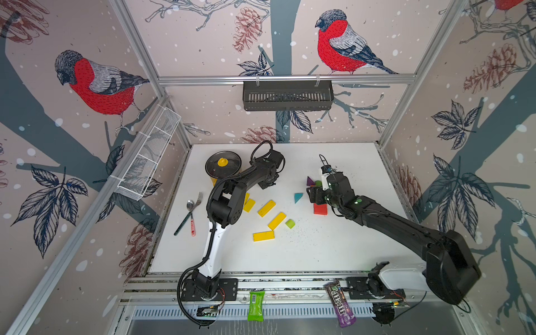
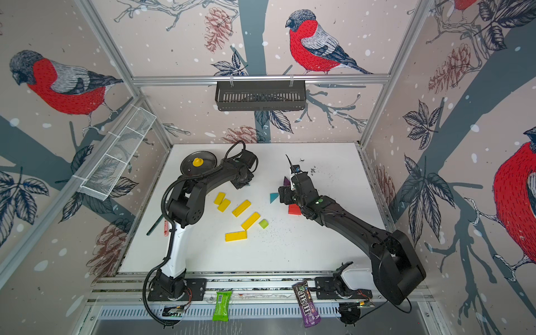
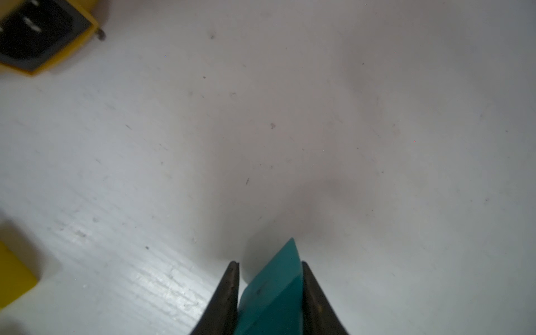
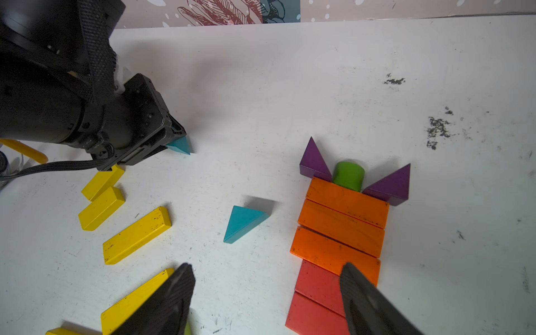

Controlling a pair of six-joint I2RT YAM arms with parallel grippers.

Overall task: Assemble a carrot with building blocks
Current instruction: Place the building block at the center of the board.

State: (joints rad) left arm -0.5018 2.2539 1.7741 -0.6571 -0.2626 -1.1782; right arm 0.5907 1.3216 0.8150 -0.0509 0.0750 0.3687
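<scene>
Our left claw (image 3: 268, 264) pinches a teal triangle (image 3: 275, 284) by its faces; it may twist loose. Our right claw (image 4: 266, 265) hangs open over the carrot (image 4: 345, 220), at three o'clock of the loose teal triangle (image 1: 298, 197), and could knock it apart.

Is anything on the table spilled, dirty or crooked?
Yes: dark crumbs lie scattered on the white table near the leafy end of the carrot. One purple triangle points along the carrot; the other slants outward, so they do not match.
</scene>
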